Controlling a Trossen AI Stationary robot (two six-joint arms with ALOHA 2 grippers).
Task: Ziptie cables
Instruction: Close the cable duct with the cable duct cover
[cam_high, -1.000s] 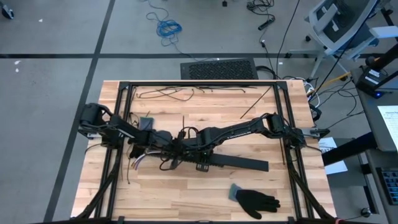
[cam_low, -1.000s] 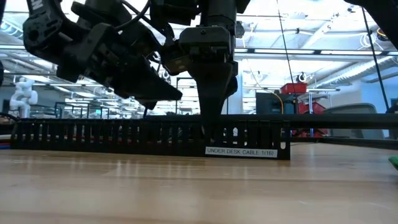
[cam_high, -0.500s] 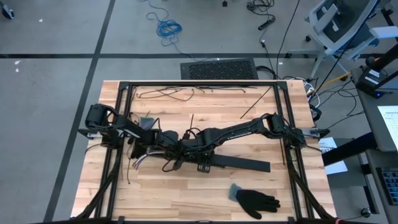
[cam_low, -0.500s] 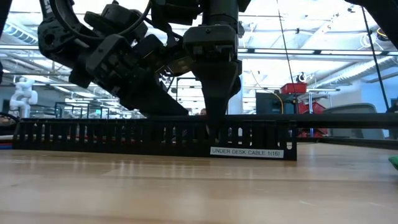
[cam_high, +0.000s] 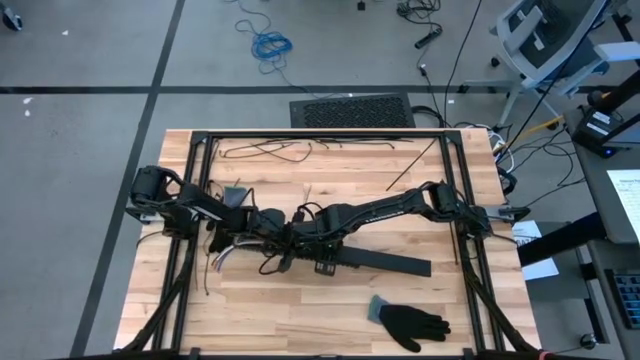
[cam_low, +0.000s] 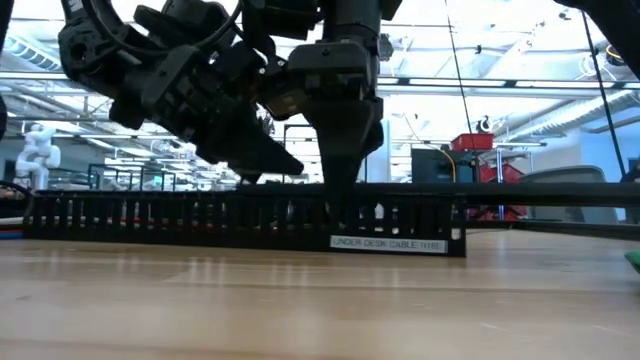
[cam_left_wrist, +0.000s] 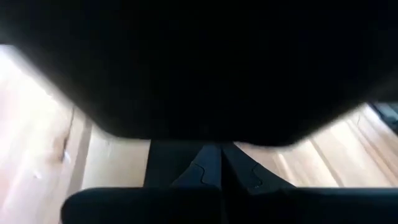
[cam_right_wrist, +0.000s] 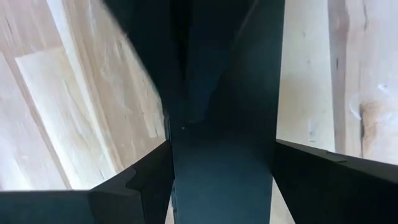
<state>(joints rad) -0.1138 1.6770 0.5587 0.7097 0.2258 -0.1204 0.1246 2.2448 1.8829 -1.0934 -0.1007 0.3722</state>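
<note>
Left arm has swung back a little from where it sat half a second ago; the black slotted strip (cam_high: 375, 262) has slid slightly toward it again.

High view: left gripper (cam_high: 283, 238) and right gripper (cam_high: 312, 240) meet mid-bench over the strip's middle. The cables (cam_high: 219, 258), a coloured bundle, fan out beside the left arm, partly hidden under it. A black glove (cam_high: 412, 322) lies well apart; thin black strands (cam_high: 270, 151) lie along the far edge of the bench (cam_high: 300, 320).

Low view: right gripper points straight down into the strip; the left arm slants in beside it.

Left wrist view: jaws closed, pads together, nothing visibly between them.

Right wrist view: jaws stand apart, astride the strip's width.

Judgement: gather the cables into one tight bundle before tying. The crossed arms crowd the work and hide the bundle.
</note>
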